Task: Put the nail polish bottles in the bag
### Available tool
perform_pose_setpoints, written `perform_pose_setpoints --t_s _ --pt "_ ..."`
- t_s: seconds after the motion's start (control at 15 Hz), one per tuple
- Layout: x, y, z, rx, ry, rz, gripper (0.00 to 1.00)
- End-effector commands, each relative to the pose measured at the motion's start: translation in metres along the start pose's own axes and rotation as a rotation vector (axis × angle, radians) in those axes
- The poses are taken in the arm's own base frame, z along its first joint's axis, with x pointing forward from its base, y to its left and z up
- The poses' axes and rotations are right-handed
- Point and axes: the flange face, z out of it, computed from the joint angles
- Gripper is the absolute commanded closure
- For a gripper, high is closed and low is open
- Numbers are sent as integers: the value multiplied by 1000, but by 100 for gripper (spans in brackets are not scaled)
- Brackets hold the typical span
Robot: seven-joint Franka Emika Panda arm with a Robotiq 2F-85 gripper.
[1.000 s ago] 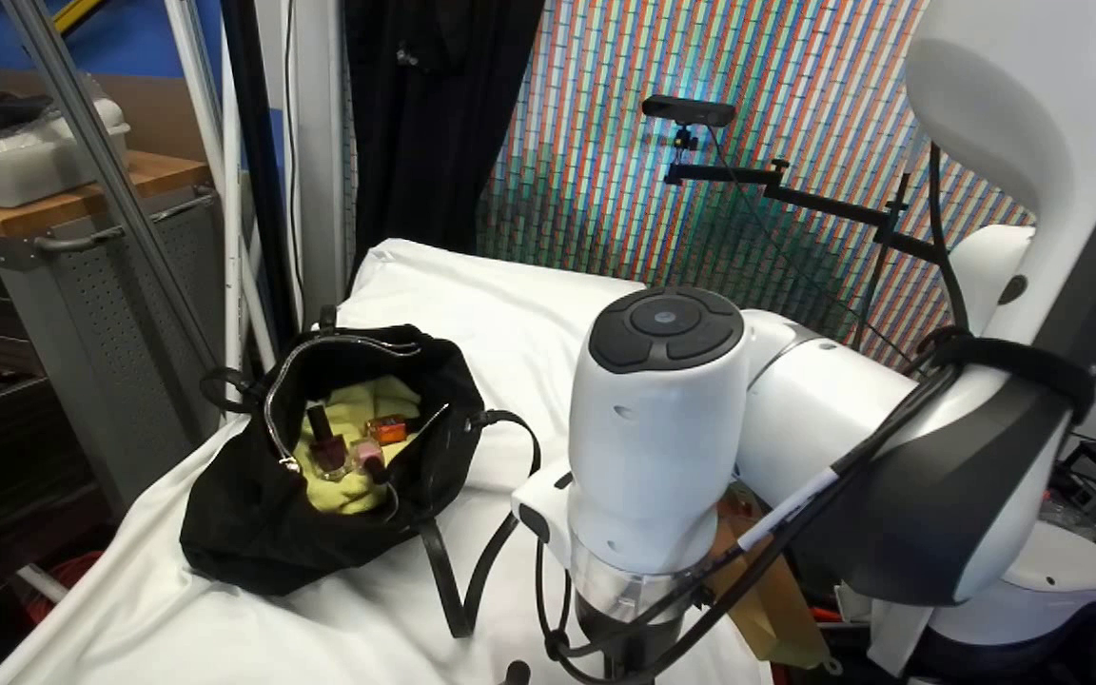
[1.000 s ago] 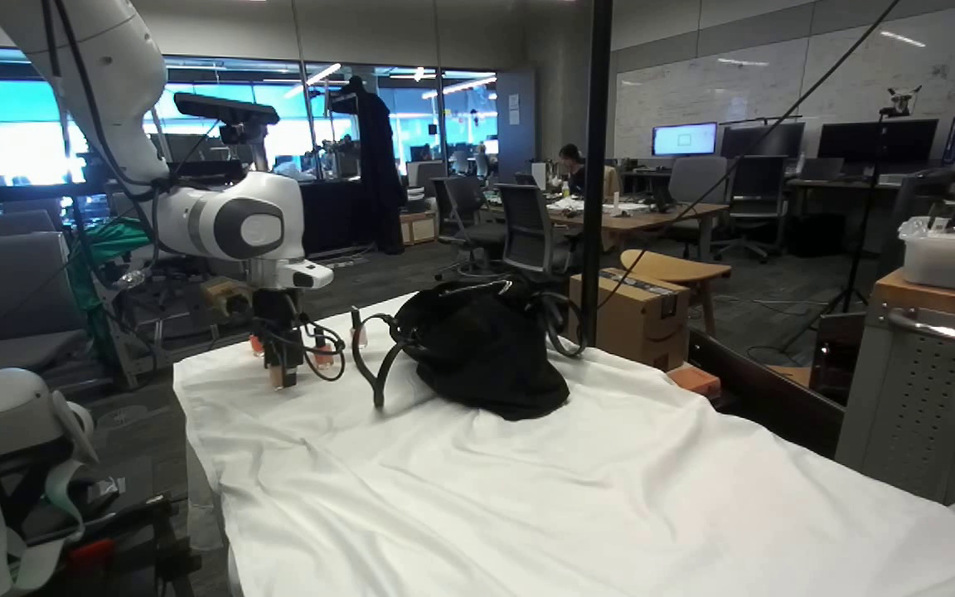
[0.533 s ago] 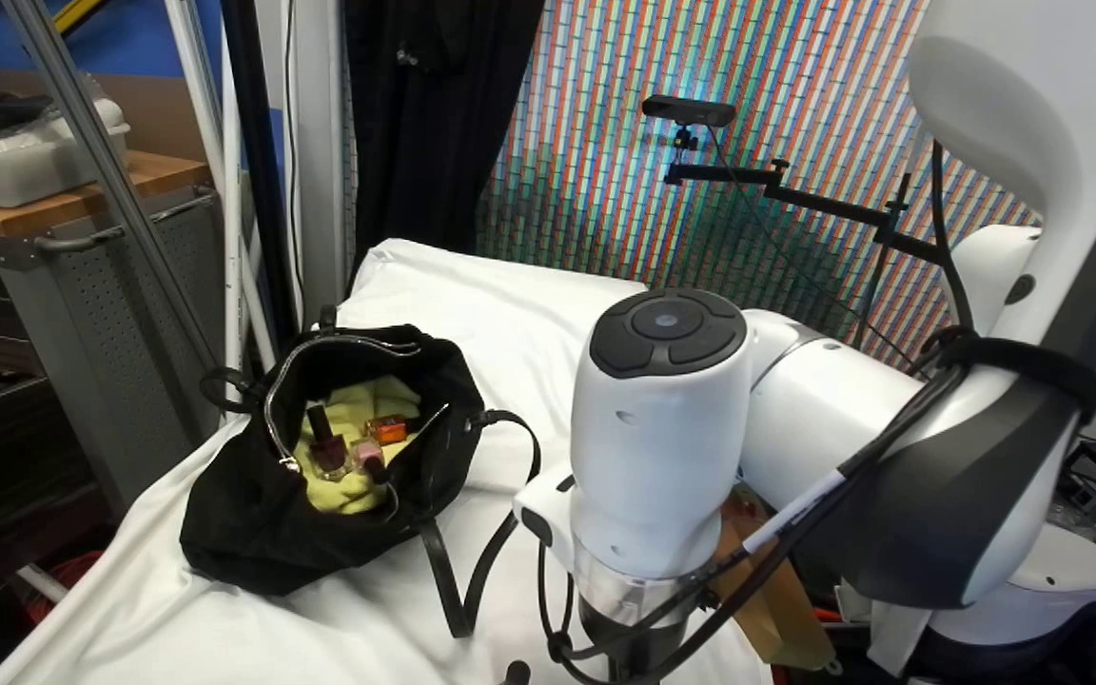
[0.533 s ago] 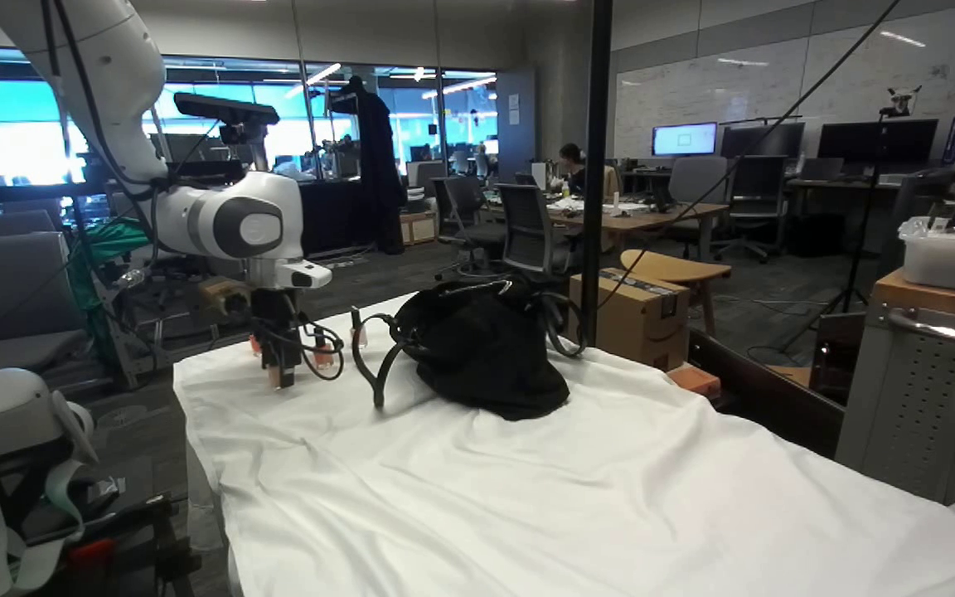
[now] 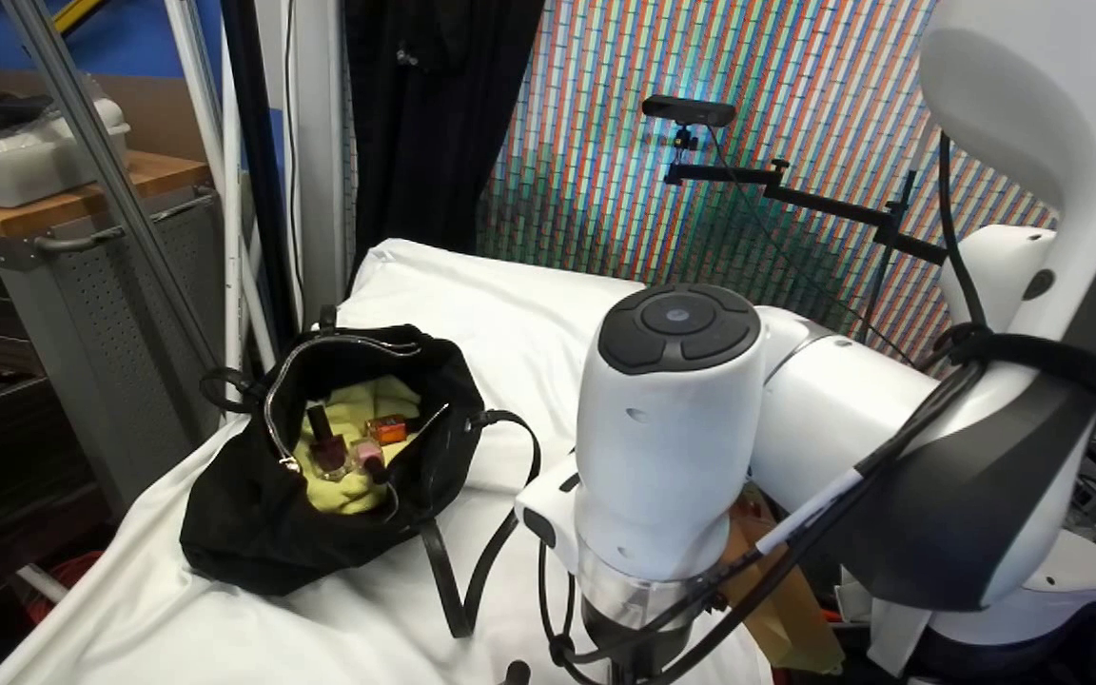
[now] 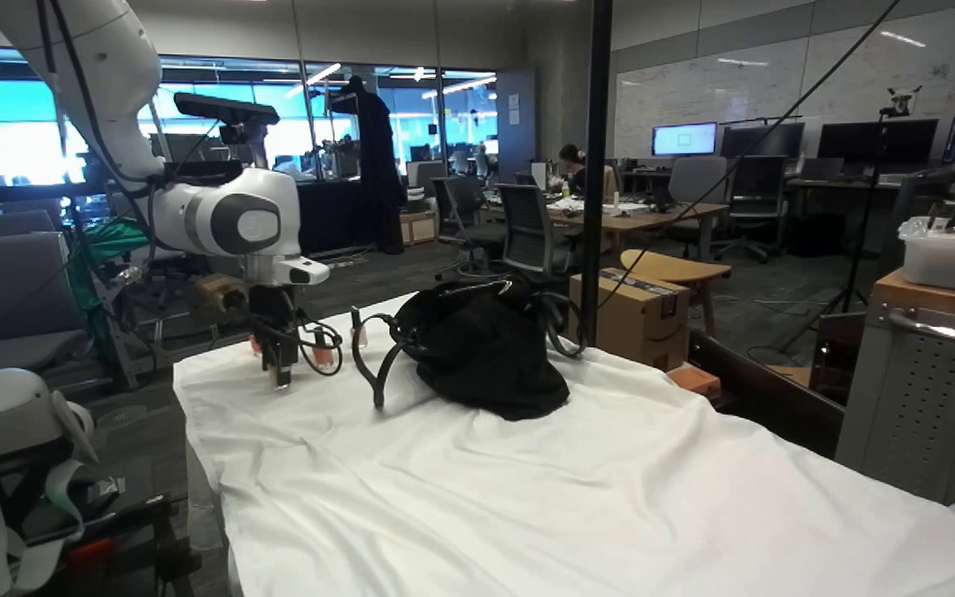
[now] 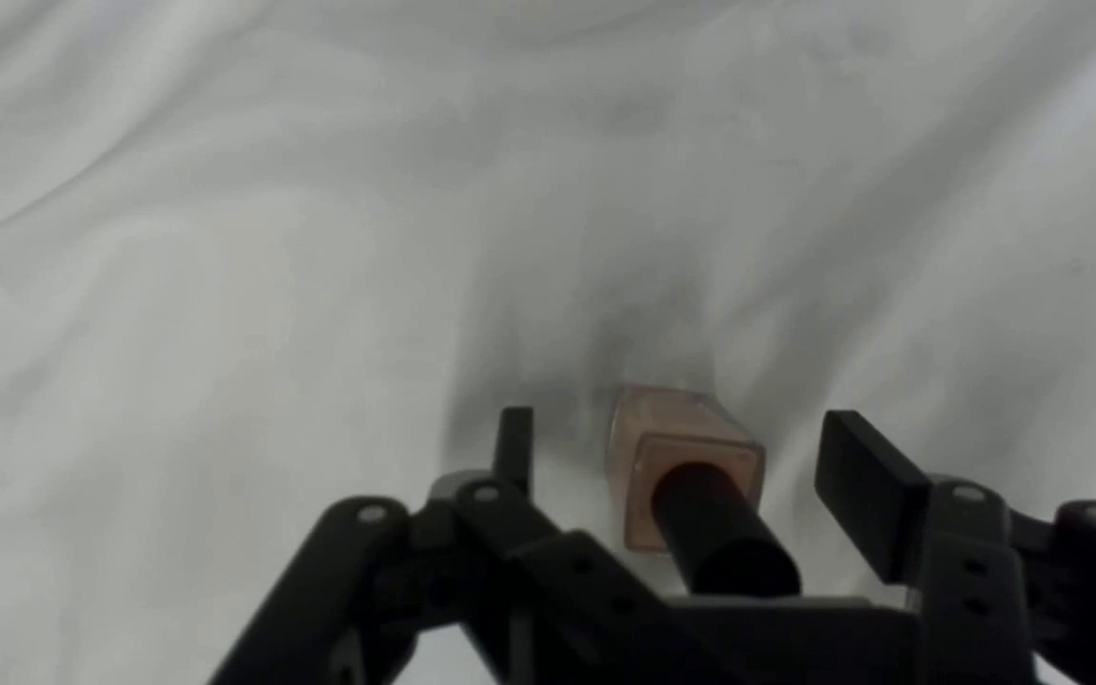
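Okay, left in an exterior view: bag [image 5: 248, 518] gapes upward, presumably for easy drops; three bottles [image 5: 329, 455] inside. Right of it: gripper [image 7: 681, 461] straddles upright pinkish bottle [image 7: 643, 485] on cloth [image 7: 272, 333], fingers [image 7: 514, 452] apart, likely centring before a squeeze.

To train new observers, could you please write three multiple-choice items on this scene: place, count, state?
1. Where is the bag?
A) Floor
B) White cloth
C) Chair

2. How many bottles show inside it?
A) One
B) Five
C) Three

3. How is the gripper?
A) Open
B) Shut
C) Out of view

1: B, it rests there in both exterior views.
2: C, a dark red one, an orange one, a pink one.
3: A, the wrist view shows gaps between its fingers and a black-capped bottle.
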Motion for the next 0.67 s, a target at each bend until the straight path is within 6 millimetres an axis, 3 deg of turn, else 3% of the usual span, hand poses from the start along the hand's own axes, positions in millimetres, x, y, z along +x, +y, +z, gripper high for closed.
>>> perform_pose_setpoints --t_s 0.0,0.33,0.4,0.6 --pt "-1 -3 -10 -7 4 -10 51" --pt "-1 -3 -13 -16 5 -4 85" --pt "-1 -2 -16 -16 5 -3 79" --pt "2 0 -29 -37 24 10 80"
